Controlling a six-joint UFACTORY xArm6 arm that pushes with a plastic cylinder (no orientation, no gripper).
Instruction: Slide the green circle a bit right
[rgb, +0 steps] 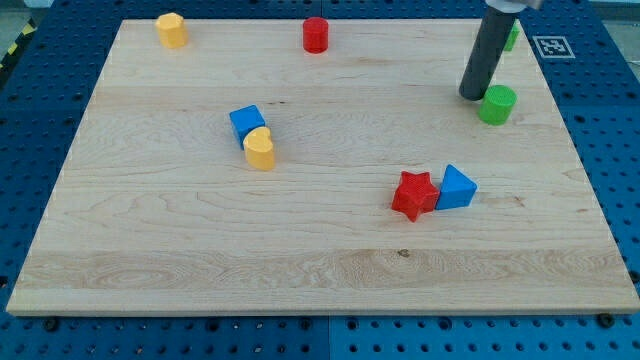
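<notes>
The green circle (497, 104) is a short green cylinder near the view's upper right on the wooden board (180, 230). My tip (472, 96) sits just to the left of it, touching or nearly touching its left side. The dark rod rises from there up and to the right, out of the view's top. A second green block (511, 37) shows partly behind the rod near the top edge; its shape is hidden.
A red cylinder (316, 34) and a yellow block (171, 30) stand near the top edge. A blue cube (246, 122) touches a yellow heart-like block (260, 149) at centre left. A red star (414, 194) touches a blue triangular block (456, 187) at lower right.
</notes>
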